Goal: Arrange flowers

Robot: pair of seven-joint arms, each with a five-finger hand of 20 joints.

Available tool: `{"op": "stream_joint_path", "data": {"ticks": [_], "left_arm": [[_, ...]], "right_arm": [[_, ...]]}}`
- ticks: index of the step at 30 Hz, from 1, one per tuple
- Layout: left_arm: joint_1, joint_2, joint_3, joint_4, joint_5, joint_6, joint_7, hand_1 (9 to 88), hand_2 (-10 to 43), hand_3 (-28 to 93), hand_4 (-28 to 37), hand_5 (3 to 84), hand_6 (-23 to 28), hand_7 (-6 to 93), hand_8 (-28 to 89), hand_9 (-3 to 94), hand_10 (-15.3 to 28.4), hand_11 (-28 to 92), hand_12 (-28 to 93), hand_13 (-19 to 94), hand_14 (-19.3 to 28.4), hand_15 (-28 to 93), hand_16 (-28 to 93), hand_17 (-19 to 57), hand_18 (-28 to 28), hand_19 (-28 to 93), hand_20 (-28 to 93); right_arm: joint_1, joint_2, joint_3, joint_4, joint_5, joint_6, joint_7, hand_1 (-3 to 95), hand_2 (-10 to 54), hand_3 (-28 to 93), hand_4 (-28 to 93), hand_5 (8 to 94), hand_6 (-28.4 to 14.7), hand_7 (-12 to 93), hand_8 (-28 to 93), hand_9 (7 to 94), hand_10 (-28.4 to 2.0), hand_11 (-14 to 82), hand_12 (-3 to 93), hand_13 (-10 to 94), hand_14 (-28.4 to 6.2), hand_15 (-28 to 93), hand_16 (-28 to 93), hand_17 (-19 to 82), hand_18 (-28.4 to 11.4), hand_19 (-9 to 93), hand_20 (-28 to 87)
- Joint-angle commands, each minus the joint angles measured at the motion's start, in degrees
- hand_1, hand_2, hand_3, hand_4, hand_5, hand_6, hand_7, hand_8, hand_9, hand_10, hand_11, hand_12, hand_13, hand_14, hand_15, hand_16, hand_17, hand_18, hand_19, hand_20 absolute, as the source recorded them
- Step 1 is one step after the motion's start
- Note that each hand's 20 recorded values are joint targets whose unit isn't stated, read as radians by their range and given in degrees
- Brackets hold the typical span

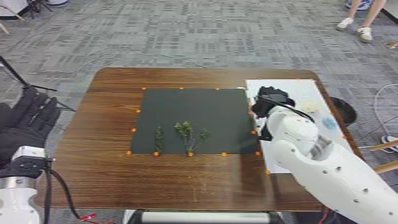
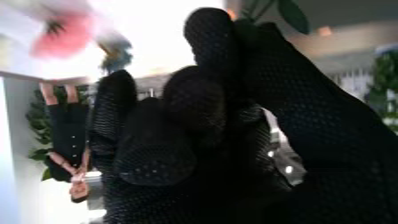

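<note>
In the head view, the right hand (image 1: pixel 271 100) is over the border between the dark mat (image 1: pixel 197 111) and the white board (image 1: pixel 286 87). The right hand (image 2: pixel 169 130) has curled fingers in the right wrist view, and a leafy green stem (image 2: pixel 293 16) emerges where thumb and finger meet. Green sprigs (image 1: pixel 187 134) lie on the mat's near part. A pale flower (image 1: pixel 309 107) and a blue flower (image 1: pixel 330 122) rest on the board; a pink flower (image 2: pixel 64 37) appears in the wrist view. The left hand (image 1: pixel 25 122), fingers straight, is beside the table's left edge.
Orange markers (image 1: pixel 133 130) line the mat's edges on the brown wooden table (image 1: pixel 98 175). A dark round bin (image 1: pixel 343 111) stands on the floor past the table's right edge, with wooden legs (image 1: pixel 386 146) nearby. Cables hang by the left arm.
</note>
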Motion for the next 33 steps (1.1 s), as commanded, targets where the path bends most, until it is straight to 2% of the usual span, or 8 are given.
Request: {"op": "stream_joint_path", "data": {"ticks": [1, 4, 6, 7, 9, 21, 25, 33], "left_arm": [[1.7, -0.29, -0.46, -0.53, 0.74, 0.3, 0.59, 23.9, 11.5, 75, -28.3, 40.8, 6.5, 9.0, -8, 32.7, 13.4, 18, 10, 23, 13.7, 22, -4, -3.7, 10.2, 19, 11], [1.5, -0.2, -0.41, -0.51, 0.78, 0.58, 0.54, 23.9, 11.5, 76, -28.3, 40.8, 6.5, 9.1, -8, 32.6, 13.4, 18, 10, 23, 13.6, 22, -4, -3.7, 10.2, 19, 11], [1.4, -0.21, -0.32, -0.83, 1.58, 2.1, 0.18, 24.0, 11.4, 76, -28.3, 40.8, 6.5, 9.0, -8, 32.6, 13.4, 18, 10, 23, 13.6, 22, -4, -3.8, 10.2, 19, 11], [1.0, -0.09, -0.11, -0.59, 2.3, 2.23, 0.05, 24.0, 11.4, 76, -28.3, 40.8, 6.5, 9.1, -8, 32.6, 13.4, 18, 10, 23, 13.6, 22, -4, -3.7, 10.2, 19, 11], [0.6, 0.04, 0.04, -0.39, 1.61, 1.75, 0.0, 24.0, 11.5, 76, -28.3, 40.8, 6.5, 9.2, -8, 32.6, 13.4, 18, 10, 23, 13.6, 22, -3, -3.7, 10.2, 19, 11], [-0.3, 0.02, 0.37, 0.04, 1.83, 1.45, -0.9, 24.1, 11.8, 75, -28.3, 41.1, 6.7, 9.2, -8, 32.8, 13.5, 18, 10, 23, 13.7, 22, -4, -3.7, 10.1, 19, 11], [0.1, 0.15, -0.25, -0.07, 1.69, 1.54, -0.8, 24.0, 11.8, 75, -28.3, 41.1, 6.6, 9.3, -8, 32.8, 13.5, 18, 10, 23, 13.7, 22, -4, -3.7, 10.1, 19, 11], [0.8, 0.12, -0.33, -0.25, 1.55, 1.36, -0.7, 24.0, 11.8, 76, -28.3, 41.1, 6.6, 9.3, -8, 32.8, 13.6, 18, 10, 23, 13.8, 22, -4, -3.7, 10.2, 19, 11]], "right_arm": [[-3.2, -3.8, 2.2, -4.6, 3.3, 2.4, 0.9, 46.8, -9.5, 75, -9, 80.3, -1.6, 38, 25, 81.7, -11.9, 44.8, 61.6, 80, -12.0, 75, 42, 38, -28.4, 83, 32], [-5.2, -5.9, 1.7, -5.6, 2.5, 4.1, 0.8, 47.2, -9.5, 75, -10, 80.3, -1.7, 38, 25, 81.7, -12.0, 45.0, 61.4, 80, -12.0, 75, 42, 38, -28.4, 84, 32], [-6.1, -6.8, 0.4, -5.9, 1.1, 4.0, 0.1, 47.7, -9.5, 74, -10, 79.7, -1.8, 38, 25, 81.6, -12.2, 45.3, 61.4, 80, -12.0, 75, 42, 38, -28.4, 84, 32], [-6.2, -7.2, -0.3, -5.8, 0.7, 4.4, 0.0, 47.8, -9.5, 74, -11, 79.2, -1.8, 38, 25, 81.3, -12.3, 45.6, 61.3, 80, -11.8, 75, 42, 38, -28.4, 84, 31], [-6.3, -8.4, -1.1, -5.1, 0.6, 4.5, 0.0, 48.2, -9.5, 73, -12, 78.0, -1.8, 40, 24, 80.4, -12.5, 46.4, 61.0, 80, -11.9, 75, 42, 37, -28.4, 84, 31], [-7.3, -10.0, -3.1, -0.8, -3.3, 4.4, 1.3, 48.5, -9.5, 74, -14, 76.2, -1.9, 42, 23, 78.8, -12.6, 47.3, 61.1, 79, -11.8, 75, 43, 37, -28.4, 85, 30], [-8.2, -9.8, -2.4, -1.0, -2.5, 3.0, 2.7, 48.4, -9.5, 74, -15, 75.4, -1.9, 43, 22, 78.2, -12.7, 47.4, 61.3, 78, -11.9, 75, 43, 36, -28.3, 85, 29], [-10.4, -9.5, -1.8, -2.5, -2.6, 2.3, 3.0, 48.8, -9.5, 74, -17, 74.2, -2.2, 44, 21, 77.3, -13.0, 47.2, 61.5, 77, -12.4, 76, 43, 36, -28.4, 85, 29]]}}
